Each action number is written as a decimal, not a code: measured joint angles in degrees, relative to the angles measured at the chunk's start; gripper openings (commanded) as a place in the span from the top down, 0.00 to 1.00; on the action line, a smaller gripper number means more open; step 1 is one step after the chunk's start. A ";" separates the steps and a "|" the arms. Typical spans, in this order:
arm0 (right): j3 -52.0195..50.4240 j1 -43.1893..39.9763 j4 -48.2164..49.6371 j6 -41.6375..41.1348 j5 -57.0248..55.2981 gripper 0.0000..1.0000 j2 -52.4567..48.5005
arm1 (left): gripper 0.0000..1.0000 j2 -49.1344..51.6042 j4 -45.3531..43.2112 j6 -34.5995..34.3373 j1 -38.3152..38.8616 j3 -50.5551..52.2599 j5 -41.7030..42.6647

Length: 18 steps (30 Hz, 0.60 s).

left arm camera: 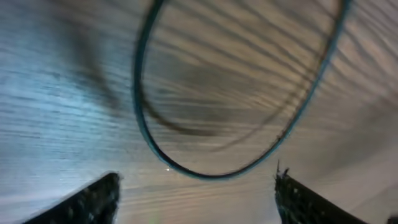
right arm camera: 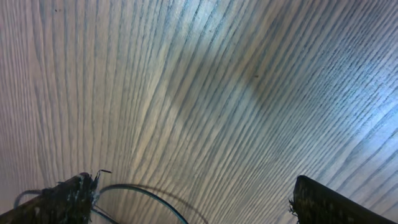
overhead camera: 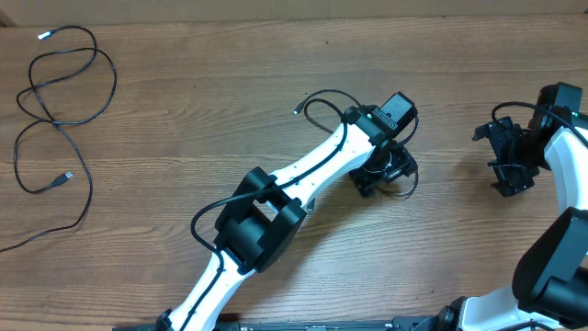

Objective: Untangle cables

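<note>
looking down from overhead, the far-left cable [overhead camera: 57,125] lies alone at the left edge of the tabletop [overhead camera: 184,110], well apart from both arms. its loose loops cross one another about midway, and its pale tip [overhead camera: 43,34] lies at the top. a second cable [overhead camera: 323,93] arcs beside the left pincer [overhead camera: 381,173] near the middle, free end pointing left, the rest hidden under the wrist. the right pincer [overhead camera: 505,165] hovers well to the right, with no task cord clearly by it. in the left wrist view the left pincer [left arm camera: 196,205] stands apart, its fingertips [left arm camera: 93,199] dark at the bottom edge. a wide loop of the second cable [left arm camera: 205,175] arches up off the wood just ahead of them, not gripped. in the right wrist view the right pincer [right arm camera: 193,208] is likewise apart and holds nothing. a thin cord [right arm camera: 146,191] curves beside one finger, and i cannot tell whether it is a task cable or the arm's own wiring. judging from this, the two cables look already separated from each other, so the main part seems done. what is left appears to be easing out the crossings in the far-left loops and laying the middle cable clear of the left arm.
</note>
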<state>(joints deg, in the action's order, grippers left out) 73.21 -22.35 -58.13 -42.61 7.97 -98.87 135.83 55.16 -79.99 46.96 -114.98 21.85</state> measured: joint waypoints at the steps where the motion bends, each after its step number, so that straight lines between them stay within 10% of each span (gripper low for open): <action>1: 0.00 0.00 0.04 0.07 -0.02 0.00 0.00 | 0.02 0.26 -0.11 -2.38 0.15 0.00 0.07; 4: 0.00 0.00 -0.07 0.55 -0.09 0.00 0.00 | 0.19 1.77 -0.20 -12.31 0.66 0.09 0.20; 7: 0.00 -0.02 -0.68 0.70 -0.09 0.00 0.00 | 0.96 3.72 -0.37 -18.99 2.36 0.15 0.20; 11: 0.00 0.00 -2.14 0.70 -0.13 0.00 0.00 | 0.96 3.91 -0.09 -16.76 4.09 0.15 -1.38; 18: 0.00 0.00 -2.47 0.70 -0.39 0.00 0.00 | 0.96 2.67 8.90 10.86 -3.69 -2.73 -18.08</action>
<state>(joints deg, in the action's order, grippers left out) 73.21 -22.35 -60.60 -41.91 7.57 -98.87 138.50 64.05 -69.12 43.27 -117.71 3.77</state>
